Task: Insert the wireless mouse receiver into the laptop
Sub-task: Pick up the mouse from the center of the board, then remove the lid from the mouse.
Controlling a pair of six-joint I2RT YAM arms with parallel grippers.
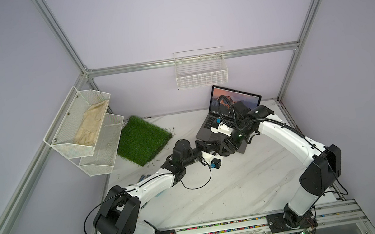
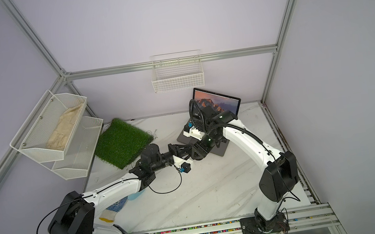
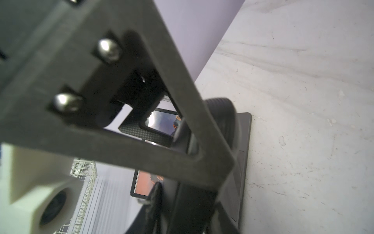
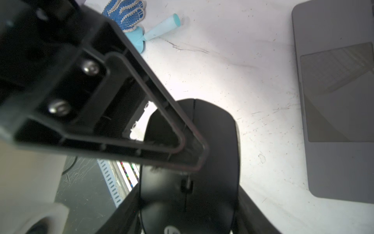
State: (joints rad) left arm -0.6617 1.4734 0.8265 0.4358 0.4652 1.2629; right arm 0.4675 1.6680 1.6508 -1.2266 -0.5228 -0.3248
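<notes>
The laptop [image 1: 208, 129] [image 2: 219, 102] stands open at the back right of the white table, its grey base [image 4: 334, 30] close to both grippers. My right gripper [image 4: 188, 218] [image 1: 225, 151] is shut on the black oval mouse [image 4: 214, 141] [image 3: 222, 109], one finger on each side, just off the laptop's front left corner. My left gripper [image 1: 217, 144] [image 3: 182, 218] faces it with jaws partly open and closing. One of its triangular fingers [image 4: 121, 101] lies across the mouse, tip near the scroll wheel. The wireless mouse receiver is hidden, and I cannot tell whether anything sits between the left jaws.
A green turf mat [image 1: 142, 139] lies at the back left, beside a white mesh shelf [image 1: 78, 128] holding a cloth. A wire basket [image 1: 201, 71] hangs on the back wall above the laptop. A blue-dotted glove [image 4: 125, 12] and a light-blue tool [image 4: 162, 28] lie under the left arm.
</notes>
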